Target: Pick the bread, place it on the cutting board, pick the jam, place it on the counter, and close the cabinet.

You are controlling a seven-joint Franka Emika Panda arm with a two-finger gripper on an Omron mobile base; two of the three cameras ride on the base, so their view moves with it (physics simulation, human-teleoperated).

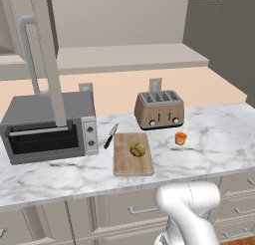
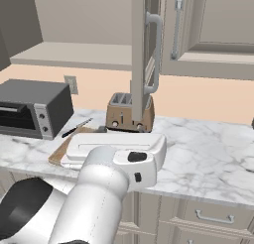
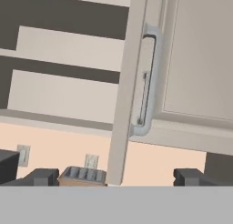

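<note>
Item: cabinet (image 3: 132, 82) door, ajar, edge-on straight ahead of the pincer (image 3: 116, 176), bar handle just beyond.
Pincer: tips apart, empty.
Bread (image 1: 137, 149): on cutting board (image 1: 132, 164), well below the pincer.
Jam (image 1: 180, 138): on counter (image 1: 219, 134).
Advice: press flat against the door's outer face, swing steadily, avoid snagging the handle.

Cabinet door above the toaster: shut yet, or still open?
Open. The cabinet door stands edge-on, swung out from the bare shelves, its handle facing sideways.

Kitchen: marble counter (image 1: 219, 124), toaster (image 1: 159, 109), cabinet (image 3: 136, 82).
</note>
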